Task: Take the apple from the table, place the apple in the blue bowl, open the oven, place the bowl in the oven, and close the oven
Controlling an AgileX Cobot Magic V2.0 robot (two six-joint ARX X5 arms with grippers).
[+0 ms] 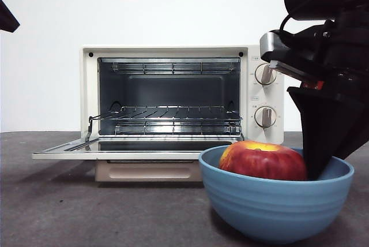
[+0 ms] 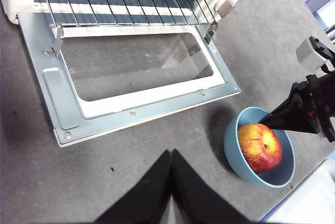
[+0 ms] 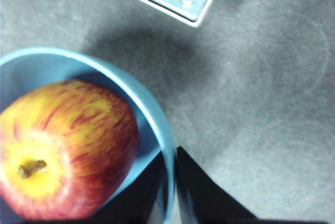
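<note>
The apple (image 2: 260, 147) sits in the blue bowl (image 2: 238, 153), stem upward (tipped slightly), on the table (image 2: 131, 177) off the open oven (image 1: 167, 94) door's corner. The right gripper (image 3: 172, 177) pinches the bowl's rim, one jaw inside. The left gripper (image 2: 171, 156) hovers, jaws together.

Lab-like test bench: bare white wall (image 1: 52, 56), grey table (image 1: 86, 212).
</note>
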